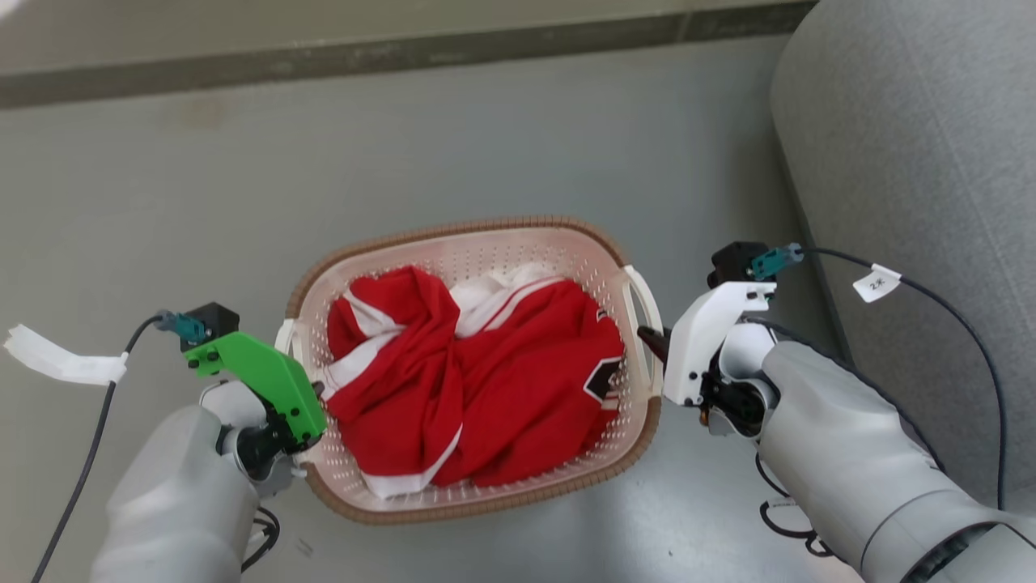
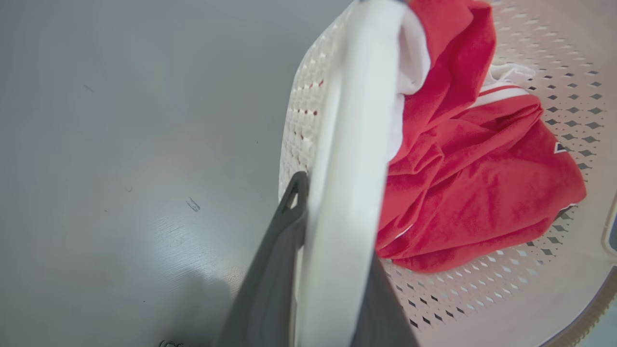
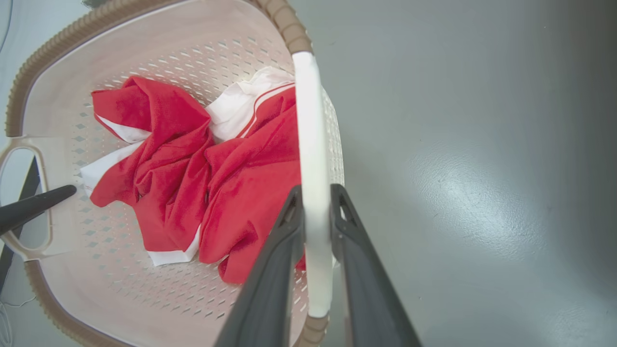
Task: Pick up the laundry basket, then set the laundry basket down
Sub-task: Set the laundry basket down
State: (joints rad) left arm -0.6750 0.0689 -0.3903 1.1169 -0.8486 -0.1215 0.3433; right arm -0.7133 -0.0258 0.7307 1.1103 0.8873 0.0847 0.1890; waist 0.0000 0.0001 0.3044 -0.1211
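The laundry basket [image 1: 453, 231] is cream perforated plastic with a brown woven-look rim, and it sits at the middle of the head view. A red-and-white garment [image 1: 477, 372] lies crumpled inside it. My left gripper [image 1: 312, 389], under its green housing, is at the basket's left loop handle [image 2: 347, 144]. In the left wrist view that gripper [image 2: 337, 217] is shut on the white handle. My right gripper [image 1: 651, 340] meets the right loop handle [image 1: 643, 291]. In the right wrist view it [image 3: 315, 197] clamps that handle [image 3: 311, 144]. I cannot tell whether the basket touches the floor.
A grey upholstered piece of furniture [image 1: 914, 162] stands close on the right, beside my right arm. Grey floor [image 1: 202, 202] surrounds the basket, with a dark baseboard strip [image 1: 405, 57] along the far wall. Cables with white tags [image 1: 876, 283] trail from both wrists.
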